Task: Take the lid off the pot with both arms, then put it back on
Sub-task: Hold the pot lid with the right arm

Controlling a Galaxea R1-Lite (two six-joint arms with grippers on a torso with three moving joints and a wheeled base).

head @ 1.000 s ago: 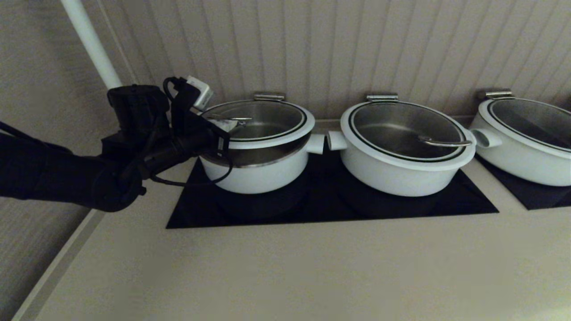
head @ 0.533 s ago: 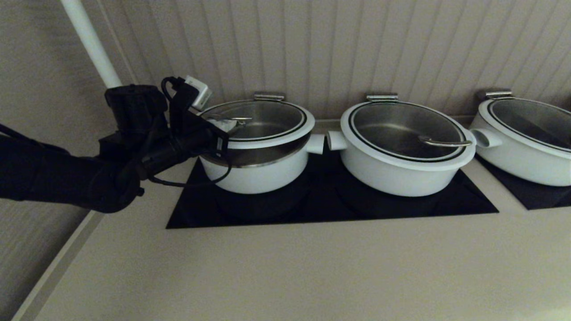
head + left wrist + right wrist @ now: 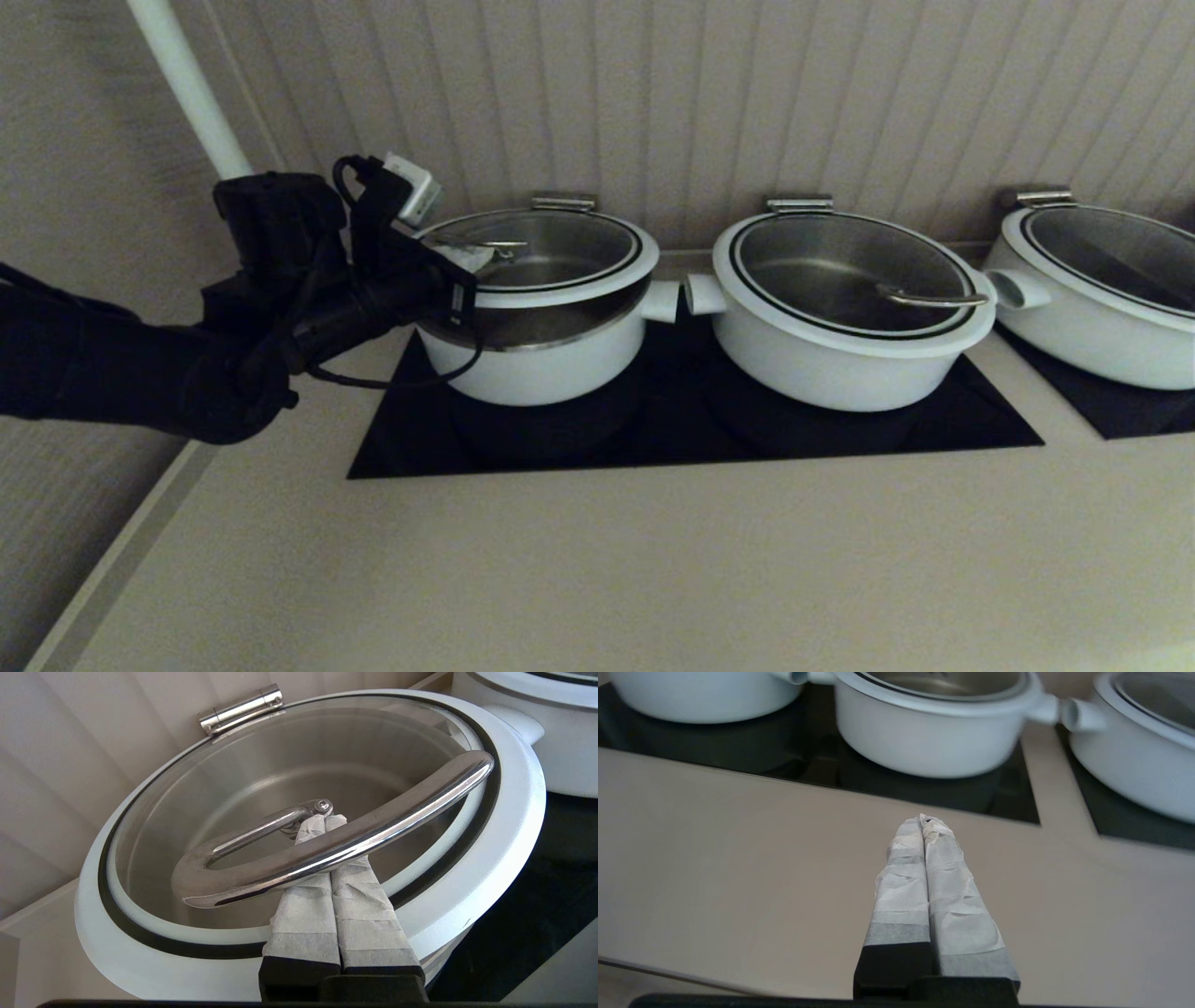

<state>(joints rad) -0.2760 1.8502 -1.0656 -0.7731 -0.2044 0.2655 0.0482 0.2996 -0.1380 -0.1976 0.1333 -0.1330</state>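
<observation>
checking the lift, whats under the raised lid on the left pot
Under the lid, tilted up, the pot shows its steel liner, which looks empty through the glass. The left tool, shut, is tucked beneath the looped handle.

We see two other lidded white pots (image 3: 840, 317) (image 3: 1102, 289) on black cooktop panels (image 3: 691, 429), set into a beige counter (image 3: 597, 569).

Head view dim, murky; wrist views brighter (glare on steel handle (image 3: 327, 844)), distant pots soft
</observation>
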